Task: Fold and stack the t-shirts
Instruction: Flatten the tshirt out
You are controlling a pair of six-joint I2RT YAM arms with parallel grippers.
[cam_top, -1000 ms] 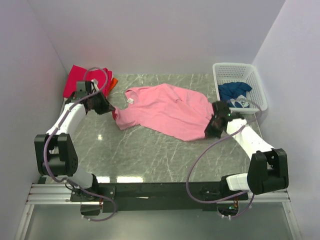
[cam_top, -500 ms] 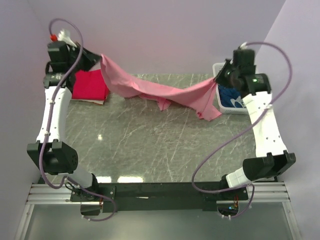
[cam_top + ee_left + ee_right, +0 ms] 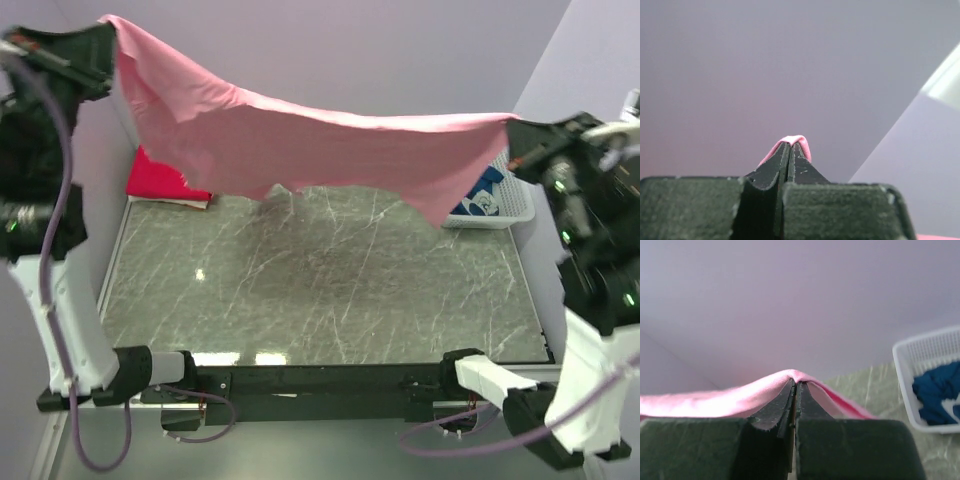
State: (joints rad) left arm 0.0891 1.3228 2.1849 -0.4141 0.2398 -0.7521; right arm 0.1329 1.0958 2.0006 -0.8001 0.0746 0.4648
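The pink t-shirt (image 3: pixel 320 150) hung in front of the far part of the table (image 3: pixel 320 300), so the table's back edge was hidden behind it. The white basket (image 3: pixel 505 215) at the table's far right corner was mostly covered. Only a small part of the dark blue t-shirt (image 3: pixel 487 185) with white print inside it could be seen. At the table's far left corner the magenta-red t-shirt (image 3: pixel 158 180) showed only partly below the pink cloth. Both arms were cut off by the borders of the top view.

Bare marble surface showed from the table's near edge up to the hanging hem. I could not tell if the lowest fold touched the table.

The left gripper (image 3: pixel 108 28) was high above the table's left side, its jaws pressed together on one edge of the pink cloth. The right gripper (image 3: pixel 512 128), above the table's right side and lower, pinched the opposite edge. The shirt was stretched between them. Its upper edge was almost straight and sloped down to the right, and its lower edge was loose and wrinkled.
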